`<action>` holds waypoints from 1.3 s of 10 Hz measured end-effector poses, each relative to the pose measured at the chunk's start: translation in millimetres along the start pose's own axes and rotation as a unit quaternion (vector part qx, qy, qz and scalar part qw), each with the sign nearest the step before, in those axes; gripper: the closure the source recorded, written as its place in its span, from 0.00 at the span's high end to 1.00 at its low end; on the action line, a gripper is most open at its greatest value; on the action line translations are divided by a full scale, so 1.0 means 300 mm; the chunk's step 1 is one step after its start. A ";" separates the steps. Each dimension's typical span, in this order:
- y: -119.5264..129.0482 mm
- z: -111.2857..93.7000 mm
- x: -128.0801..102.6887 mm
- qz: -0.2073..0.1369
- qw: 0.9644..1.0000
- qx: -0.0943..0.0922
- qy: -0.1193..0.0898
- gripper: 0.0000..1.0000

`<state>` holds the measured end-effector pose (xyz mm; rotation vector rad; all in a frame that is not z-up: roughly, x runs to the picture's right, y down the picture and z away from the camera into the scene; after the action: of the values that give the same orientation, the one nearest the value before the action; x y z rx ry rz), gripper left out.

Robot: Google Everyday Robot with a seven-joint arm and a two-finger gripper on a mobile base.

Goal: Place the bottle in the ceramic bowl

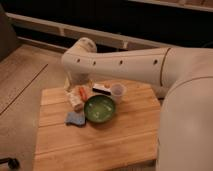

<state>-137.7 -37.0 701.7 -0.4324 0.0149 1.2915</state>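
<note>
On the wooden bench [100,145], camera view, the only one we have: everything sits in a tight cluster toward the far-left part of the top.

- Arm reaches in from the right across the back of the bench, wrist bending down at the left end. End effector [75,91] hangs high at the left of the cluster, well above the bottle [76,103]. It is part open and does not have the bottle.
- Bottle: cream-white, lying or tilted just beside the left rim of the green bowl [100,110]. It is outside the bowl, with no part of it over the inside that we can make out.
- Progress, our judgement: reach not done, placing not done. Left to do: the rest of the reach, a secure hold, a lift over the rim, a short carry to the right, then a release inside.

Containers:
- Green bowl: glossy, lighter inside, nothing in it.
- Clear cup [117,92]: upright behind the bowl's right rim, near it; contents too faint to read.

Others: an orange item [83,93] just right of the bottle, a blue sponge [76,118] in front of the bottle and left of the bowl, and a dark-and-white object [101,88] behind the bowl, which we cannot identify.
</note>
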 end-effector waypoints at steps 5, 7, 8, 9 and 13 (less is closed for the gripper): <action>0.006 -0.034 -0.062 -0.034 0.999 0.000 -0.027 0.65; -0.034 0.017 -0.072 -0.042 0.999 0.018 -0.026 0.65; -0.043 0.065 -0.099 -0.056 0.998 0.022 -0.024 0.65; -0.032 0.120 -0.130 -0.073 0.997 0.020 -0.023 0.65; 0.055 0.461 -0.139 -0.110 0.993 -0.040 0.029 0.65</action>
<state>-196.5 -28.2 834.5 -0.5256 -0.0360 1.0641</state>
